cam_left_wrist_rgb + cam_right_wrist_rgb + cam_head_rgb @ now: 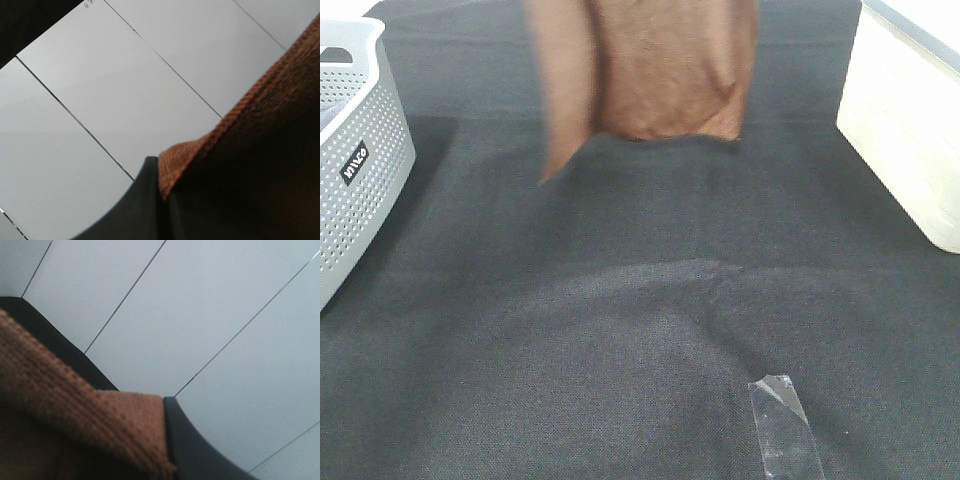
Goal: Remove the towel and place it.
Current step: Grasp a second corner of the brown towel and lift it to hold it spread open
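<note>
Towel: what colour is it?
Plain reddish-brown terry towel; clearest in the wrist views.

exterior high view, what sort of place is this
Probably an indoor robot test bench set up for laundry handling: a table covered in black cloth, a grey perforated basket at its left edge, and a brown towel hanging above the far side.

Black cloth [620,330] covers the table, wrinkled mid. Grey perforated basket [365,120] at left edge, small dark label [355,163] on its wall. Cream box [905,130] at right edge. Clear tape strip [785,430] on the cloth, front right. White panels [125,90] with thin dark seams behind, both wrist views.
</note>
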`<state>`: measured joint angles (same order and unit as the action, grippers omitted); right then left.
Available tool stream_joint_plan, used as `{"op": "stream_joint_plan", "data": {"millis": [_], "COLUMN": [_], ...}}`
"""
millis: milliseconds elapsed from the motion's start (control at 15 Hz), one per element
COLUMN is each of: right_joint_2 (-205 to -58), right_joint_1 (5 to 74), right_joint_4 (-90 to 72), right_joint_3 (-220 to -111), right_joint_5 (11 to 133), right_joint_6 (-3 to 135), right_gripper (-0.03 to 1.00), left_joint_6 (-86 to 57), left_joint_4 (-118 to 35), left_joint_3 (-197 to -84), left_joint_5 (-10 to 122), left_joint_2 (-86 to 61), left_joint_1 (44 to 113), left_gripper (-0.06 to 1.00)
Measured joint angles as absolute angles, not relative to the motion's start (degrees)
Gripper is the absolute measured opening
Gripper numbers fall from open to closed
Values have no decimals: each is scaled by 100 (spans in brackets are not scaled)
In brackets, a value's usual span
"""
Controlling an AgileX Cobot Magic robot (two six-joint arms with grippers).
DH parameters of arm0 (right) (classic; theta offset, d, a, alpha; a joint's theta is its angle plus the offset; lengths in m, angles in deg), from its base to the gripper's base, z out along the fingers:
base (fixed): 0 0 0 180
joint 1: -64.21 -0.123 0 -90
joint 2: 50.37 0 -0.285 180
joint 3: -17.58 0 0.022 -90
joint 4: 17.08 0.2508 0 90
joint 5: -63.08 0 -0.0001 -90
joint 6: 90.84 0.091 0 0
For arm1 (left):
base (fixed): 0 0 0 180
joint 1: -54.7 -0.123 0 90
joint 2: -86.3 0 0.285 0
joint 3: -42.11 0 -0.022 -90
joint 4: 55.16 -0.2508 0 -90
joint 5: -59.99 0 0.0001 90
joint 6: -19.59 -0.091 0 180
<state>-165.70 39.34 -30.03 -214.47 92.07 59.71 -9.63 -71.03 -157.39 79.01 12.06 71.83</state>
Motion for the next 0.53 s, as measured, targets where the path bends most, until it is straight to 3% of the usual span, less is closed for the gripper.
{"op": "stream_joint_plan", "data": {"millis": [533], "right_joint_2": [-17206], "right_joint_1": [3934], "right_joint_4": [-3031], "right_joint_3": [-21447], "right_joint_5": [8789], "right_joint_6": [5535], "right_gripper": [0], "left_joint_6": [-1175], "left_joint_4": [-7086], "left_joint_3": [-16260], "left_joint_5": [8818], "left_joint_2": [1986], "left_joint_1": [6690], "left_gripper": [0]}}
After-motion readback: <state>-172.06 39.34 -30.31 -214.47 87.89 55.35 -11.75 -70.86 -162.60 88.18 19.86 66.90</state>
